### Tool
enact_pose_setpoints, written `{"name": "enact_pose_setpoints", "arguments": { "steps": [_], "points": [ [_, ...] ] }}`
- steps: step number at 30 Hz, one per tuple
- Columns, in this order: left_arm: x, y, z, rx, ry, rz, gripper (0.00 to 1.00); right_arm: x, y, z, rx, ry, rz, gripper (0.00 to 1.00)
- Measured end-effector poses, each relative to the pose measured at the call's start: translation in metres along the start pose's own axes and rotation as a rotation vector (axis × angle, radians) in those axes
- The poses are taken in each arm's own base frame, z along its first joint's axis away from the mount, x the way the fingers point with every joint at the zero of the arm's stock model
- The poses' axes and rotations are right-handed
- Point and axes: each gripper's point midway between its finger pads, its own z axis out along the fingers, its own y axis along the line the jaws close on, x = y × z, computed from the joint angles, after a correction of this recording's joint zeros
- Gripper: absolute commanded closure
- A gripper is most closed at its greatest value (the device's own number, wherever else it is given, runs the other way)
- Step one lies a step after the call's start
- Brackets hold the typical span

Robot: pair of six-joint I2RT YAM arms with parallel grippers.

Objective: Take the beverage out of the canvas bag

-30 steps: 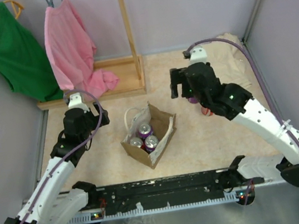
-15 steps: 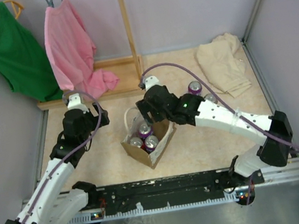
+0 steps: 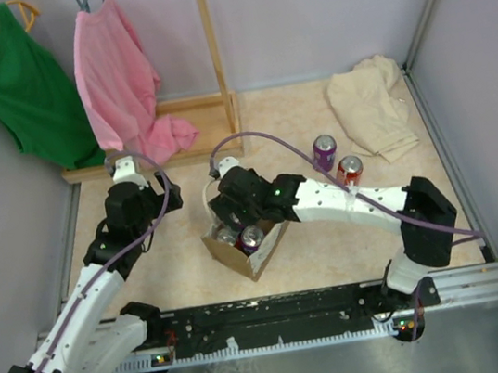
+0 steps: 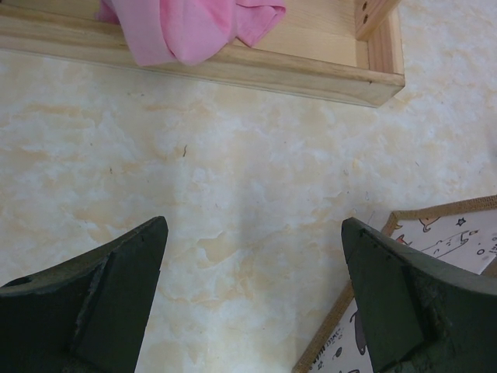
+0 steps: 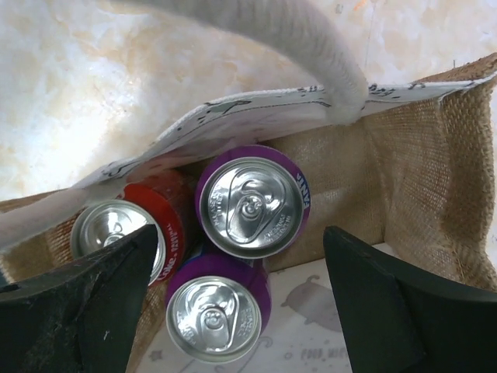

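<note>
The canvas bag point(image 3: 241, 255) stands upright in the middle of the table, its tan burlap wall point(image 5: 419, 155) and pale loop handle point(image 5: 311, 39) showing in the right wrist view. Inside stand three beverage cans: a purple one point(image 5: 252, 200), a second purple one point(image 5: 215, 315) and a red one point(image 5: 116, 233). My right gripper point(image 3: 232, 217) hovers over the bag's mouth, open point(image 5: 241, 229), fingers wide on either side of the cans and holding nothing. My left gripper point(image 3: 144, 202) hangs open point(image 4: 255, 233) over bare table left of the bag, whose corner point(image 4: 458, 233) shows.
A purple can point(image 3: 324, 149) and a red can point(image 3: 351, 169) stand on the table right of the bag. A beige cloth point(image 3: 370, 107) lies at the back right. A wooden rack base point(image 3: 194, 129) with a pink shirt point(image 3: 115, 75) and green shirt point(image 3: 23, 84) stands at the back left.
My right arm has swung left from the cans at the back right to above the bag's mouth. The left arm has not moved.
</note>
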Motion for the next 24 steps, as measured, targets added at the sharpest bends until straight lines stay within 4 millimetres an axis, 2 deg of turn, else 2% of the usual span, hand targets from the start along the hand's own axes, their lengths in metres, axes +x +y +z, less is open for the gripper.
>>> {"name": "enact_pose_setpoints", "arguments": {
  "steps": [13, 21, 23, 24],
  "points": [
    [0.001, 0.0, 0.0, 0.001, 0.002, 0.001, 0.0, 0.026, -0.014, 0.04, 0.111, 0.079, -0.031, 0.13],
    [0.001, 0.0, 0.0, 0.0, 0.002, 0.001, 0.0, 0.025, -0.013, 0.048, 0.123, 0.068, -0.01, 0.19],
    [0.001, 0.0, 0.001, -0.001, 0.006, 0.002, 0.0, 0.024, -0.013, 0.049, 0.123, 0.064, -0.003, 0.22],
    [0.002, 0.0, 0.001, -0.002, 0.008, 0.003, 0.0, 0.024, -0.013, 0.05, 0.122, 0.063, -0.001, 0.28]
  ]
}}
